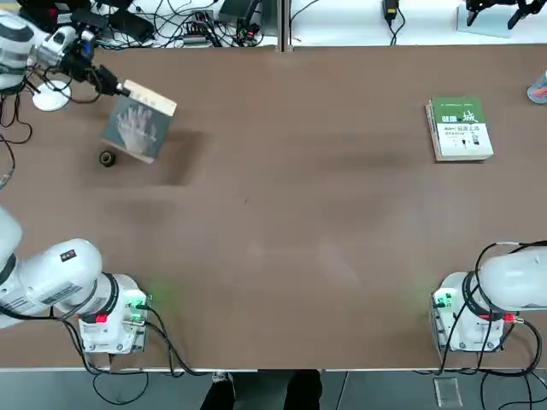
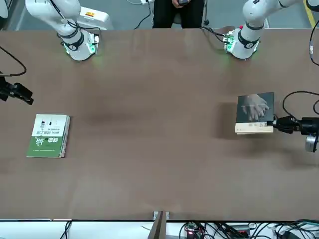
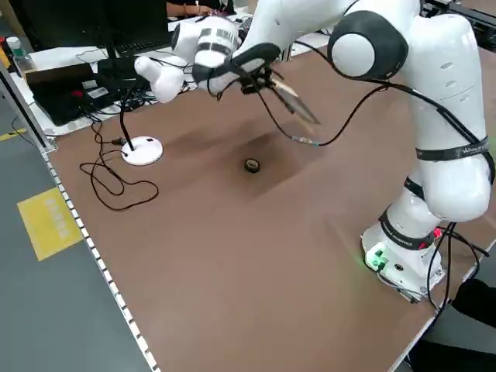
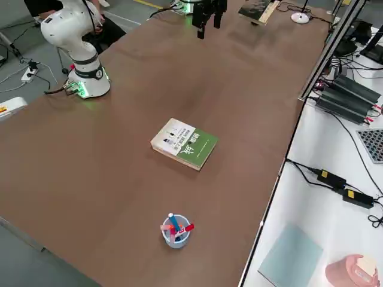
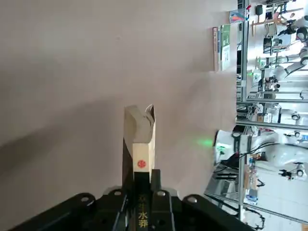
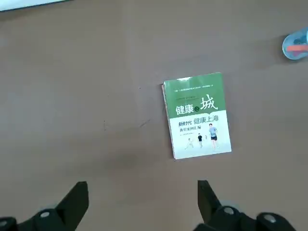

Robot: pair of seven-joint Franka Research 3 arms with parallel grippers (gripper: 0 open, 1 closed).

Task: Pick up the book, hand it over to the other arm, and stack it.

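The book [image 1: 139, 125], dark grey with a pale hand on its cover and a tan strip, hangs tilted above the table at the far left, casting a shadow below. My left gripper [image 1: 118, 86] is shut on its tan edge. In the front view the book [image 2: 255, 113] sits beside that gripper [image 2: 277, 123]. The left wrist view shows the book [image 5: 138, 137] edge-on, clamped between the fingers. My right gripper [image 6: 143, 197] hovers open and holds nothing, high over the green-and-white book [image 6: 197, 115]; the front view shows this gripper [image 2: 20, 93] at the table's side.
The green-and-white book [image 1: 460, 128] lies flat at the far right of the table. A small black ring [image 1: 107, 158] lies near the held book. A cup of pens [image 4: 175, 230] stands at the right edge. A white lamp base [image 3: 143, 150] and cables lie at the far left.
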